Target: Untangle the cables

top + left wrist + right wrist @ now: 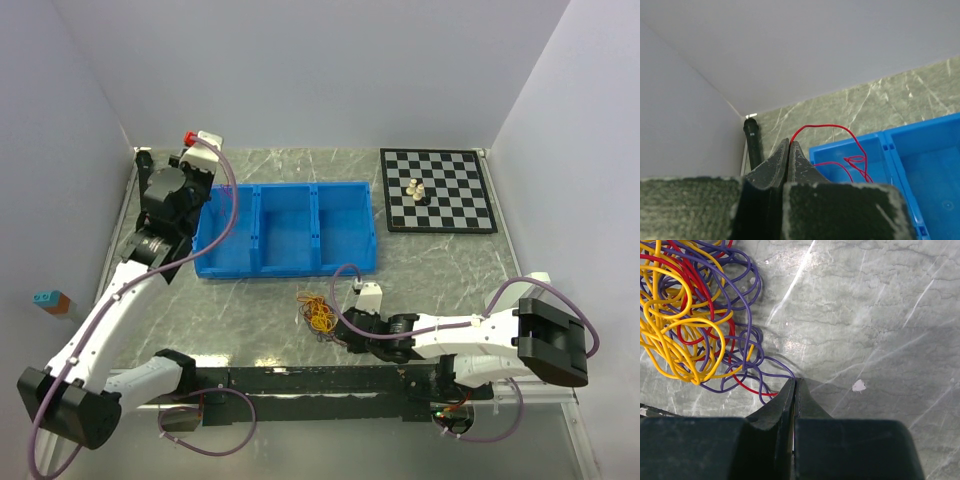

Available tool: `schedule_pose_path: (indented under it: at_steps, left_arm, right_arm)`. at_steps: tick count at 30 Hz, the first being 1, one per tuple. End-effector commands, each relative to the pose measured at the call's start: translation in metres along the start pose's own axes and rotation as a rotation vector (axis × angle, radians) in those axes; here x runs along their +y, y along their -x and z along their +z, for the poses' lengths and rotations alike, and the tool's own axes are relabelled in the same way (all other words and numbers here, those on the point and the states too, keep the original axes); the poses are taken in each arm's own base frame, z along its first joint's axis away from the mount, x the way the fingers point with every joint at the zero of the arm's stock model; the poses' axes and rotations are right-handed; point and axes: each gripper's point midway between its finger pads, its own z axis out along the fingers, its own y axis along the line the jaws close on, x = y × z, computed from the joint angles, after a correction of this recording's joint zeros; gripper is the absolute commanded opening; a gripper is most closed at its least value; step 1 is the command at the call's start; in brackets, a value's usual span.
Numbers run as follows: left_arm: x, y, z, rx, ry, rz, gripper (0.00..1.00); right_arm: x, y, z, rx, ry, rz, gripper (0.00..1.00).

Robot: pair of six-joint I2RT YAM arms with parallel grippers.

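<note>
A: Why is the right gripper [795,384] clamped shut beside the cables [692,315] on the near table [880,315]?
B: A purple strand [782,367] seems anchored there. Farther off, a red wire [825,125] is pinched in the closed left gripper [789,146] at the blue bin [920,165], likely to be sorted apart.

You are looking at the cables [320,314] lying in a small heap on the table [440,270], near the blue tray [290,265]. Your right gripper [343,322] is resting just beside the heap. A chessboard [437,190] is sitting at the far right.
</note>
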Motion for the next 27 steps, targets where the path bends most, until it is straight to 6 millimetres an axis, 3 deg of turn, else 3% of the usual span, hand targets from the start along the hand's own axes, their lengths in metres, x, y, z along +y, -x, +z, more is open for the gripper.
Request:
schedule_pose_path:
  at_steps: [1,3,4,6,9,13,16,21,27]
  left_arm:
    - [-0.008,-0.028,0.014,0.073,-0.009,-0.011,0.01]
    - [-0.018,-0.048,0.015,0.146,-0.045,-0.005,0.03]
    - [-0.023,-0.054,0.014,0.166,-0.064,-0.007,0.15]
    - [-0.03,-0.06,0.009,0.188,-0.11,-0.014,0.62]
    - [-0.039,-0.055,-0.002,0.186,-0.182,-0.032,0.96]
    - [-0.066,-0.042,-0.026,0.197,-0.397,-0.045,0.97]
    - [-0.118,-0.047,-0.063,0.246,-0.672,-0.034,0.97]
    - [-0.205,-0.084,-0.129,0.336,-1.023,0.034,0.97]
    - [-0.245,-0.125,-0.166,0.408,-1.235,0.128,0.96]
  right_arm:
    - [0.007,0.008,-0.004,-0.036,0.022,0.018,0.0]
    - [0.009,0.009,-0.005,-0.039,0.027,0.021,0.0]
    - [0.01,0.01,-0.005,-0.042,0.032,0.02,0.0]
    - [0.014,0.011,-0.008,-0.046,0.045,0.015,0.0]
    - [0.016,0.013,-0.009,-0.054,0.054,0.012,0.0]
    - [0.018,0.013,-0.009,-0.055,0.061,0.009,0.0]
    - [0.019,0.013,-0.009,-0.053,0.063,0.01,0.0]
    - [0.021,0.013,-0.009,-0.05,0.066,0.004,0.0]
    - [0.016,0.012,-0.011,-0.051,0.052,0.012,0.0]
